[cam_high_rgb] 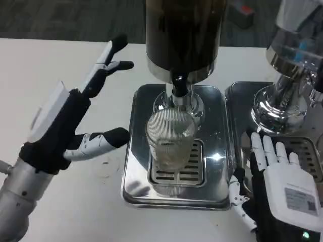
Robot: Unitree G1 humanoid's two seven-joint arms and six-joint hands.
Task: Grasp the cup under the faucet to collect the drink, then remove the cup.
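The ribbed clear cup (170, 141) stands on the drip tray (132, 176) grate, directly under the faucet (178, 88) of the dark dispenser (184, 35); whether it holds any drink is hard to make out. Left of the cup, the left hand (81, 111) is spread wide, holding nothing. Right of the cup, the right hand (275, 184) lies flat, fingers apart, its lower part cut off by the frame.

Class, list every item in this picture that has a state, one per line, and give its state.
cup: upright on the drip tray grate, under the faucet, unheld
faucet: no stream visible
dispenser tank: holds dark drink
drip tray: flat on the table, carrying the cup
left hand: open, fingers spread, left of the cup
right hand: open, lying flat
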